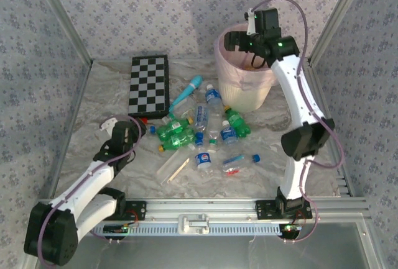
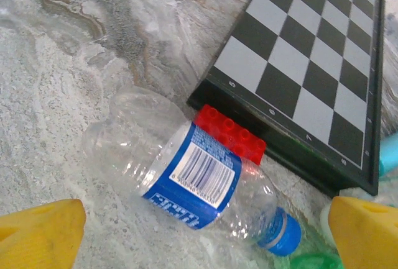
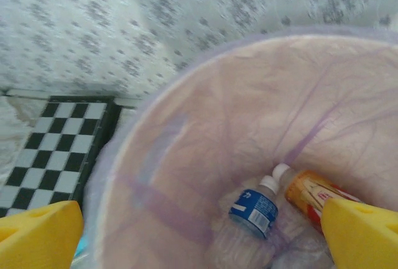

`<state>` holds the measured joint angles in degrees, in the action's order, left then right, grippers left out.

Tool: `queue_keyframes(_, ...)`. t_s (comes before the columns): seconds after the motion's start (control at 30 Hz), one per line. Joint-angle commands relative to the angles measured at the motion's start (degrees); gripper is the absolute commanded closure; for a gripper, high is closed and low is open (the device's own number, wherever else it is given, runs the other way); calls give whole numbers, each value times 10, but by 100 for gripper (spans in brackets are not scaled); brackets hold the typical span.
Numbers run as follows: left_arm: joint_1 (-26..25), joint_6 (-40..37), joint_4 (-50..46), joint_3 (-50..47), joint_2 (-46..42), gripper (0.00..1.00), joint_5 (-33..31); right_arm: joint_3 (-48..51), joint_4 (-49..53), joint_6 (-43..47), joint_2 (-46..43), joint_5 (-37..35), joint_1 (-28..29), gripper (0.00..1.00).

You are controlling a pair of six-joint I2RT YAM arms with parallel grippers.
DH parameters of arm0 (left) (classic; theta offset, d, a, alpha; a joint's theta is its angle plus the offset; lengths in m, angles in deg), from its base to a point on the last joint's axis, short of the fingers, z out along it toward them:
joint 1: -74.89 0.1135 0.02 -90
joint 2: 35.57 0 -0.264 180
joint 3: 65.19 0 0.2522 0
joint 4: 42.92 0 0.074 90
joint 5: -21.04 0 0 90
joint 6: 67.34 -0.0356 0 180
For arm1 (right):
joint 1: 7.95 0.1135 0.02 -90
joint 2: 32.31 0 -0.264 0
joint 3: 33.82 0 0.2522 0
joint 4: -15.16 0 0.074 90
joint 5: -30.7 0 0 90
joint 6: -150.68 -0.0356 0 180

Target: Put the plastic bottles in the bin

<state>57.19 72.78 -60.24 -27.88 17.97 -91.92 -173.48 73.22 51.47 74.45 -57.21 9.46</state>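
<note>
R gripper (image 1: 247, 44) (image 3: 199, 235) hangs over the bin (image 1: 249, 92) (image 3: 186, 76) at the far side, right of centre, close to the back wall. Its jaws are spread wide w/ nothing between them, and a blue-label bottle (image 3: 254, 210) & an orange-label bottle (image 3: 308, 194) lie at the bottom. L gripper (image 1: 138, 125) (image 2: 199, 232) sits low, left of centre, jaws also wide & gripping nothing. A clear bottle (image 2: 193, 169) lies flat under it, touching a red brick (image 2: 230, 133) at the checkerboard (image 1: 149, 84) (image 2: 311, 51) edge. The plastic bottles (image 1: 205, 126) are heaped mid-table btwn the arms, w/ bare table (image 1: 99, 95) on the left side.

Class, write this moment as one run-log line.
right gripper: open over bin | bin: blue-label bottle, orange-label bottle inside | left gripper: open over clear bottle
</note>
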Motion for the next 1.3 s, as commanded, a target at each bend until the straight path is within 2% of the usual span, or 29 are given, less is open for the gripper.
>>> queue_keyframes(0.0,18,53,-19,37,37,0,0,82,-69,37,-98,-3,29,0)
queue_keyframes(0.13,40,101,-27,69,92,0,19,219,-157,43,-200,2,61,0)
queue_keyframes(0.27,51,155,-52,109,155,0,32,340,-219,35,-279,44,85,0)
queue_keyframes(0.57,55,227,-88,169,249,0,48,533,-295,5,-356,53,155,0)
queue_keyframes(0.83,59,257,-104,171,256,0,16,615,-313,-22,-356,27,194,0)
queue_keyframes(1.27,60,275,-101,160,302,1,44,609,-321,-15,-315,-2,219,0)
